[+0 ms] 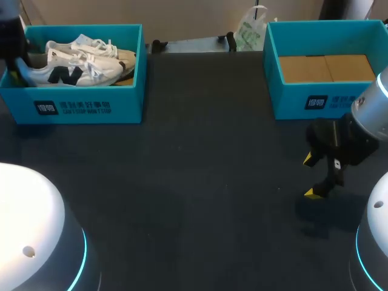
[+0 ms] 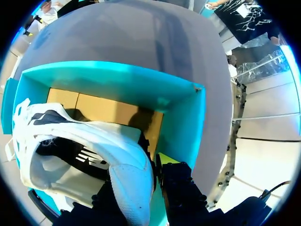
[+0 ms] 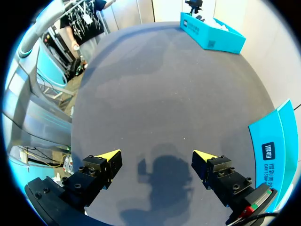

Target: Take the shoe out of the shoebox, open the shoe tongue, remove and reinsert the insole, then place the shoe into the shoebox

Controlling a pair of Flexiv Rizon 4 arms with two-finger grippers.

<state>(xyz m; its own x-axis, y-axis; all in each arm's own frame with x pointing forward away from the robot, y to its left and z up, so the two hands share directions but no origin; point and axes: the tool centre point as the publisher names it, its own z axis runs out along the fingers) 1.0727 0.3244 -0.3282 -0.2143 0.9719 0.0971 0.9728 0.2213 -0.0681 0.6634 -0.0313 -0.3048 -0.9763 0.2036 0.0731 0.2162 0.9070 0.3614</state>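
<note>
The white laced fabric shoe [image 1: 79,66] sits inside the teal cardboard shoebox [image 1: 91,109] at the far left corner of the dark worktop [image 1: 200,170]. My left gripper [image 2: 141,181] is clenched on its heel wall. My right gripper [image 3: 157,160] hangs released above the worktop near the right edge. Judgement: the shoe is light, with a soft upper and loose laces; the stiffer heel is the soundest hold.

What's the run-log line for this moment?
left gripper: fingers shut on shoe heel, inside left shoebox | right gripper: fingers open, empty, above table near right shoebox | status: shoe not yet out
</note>
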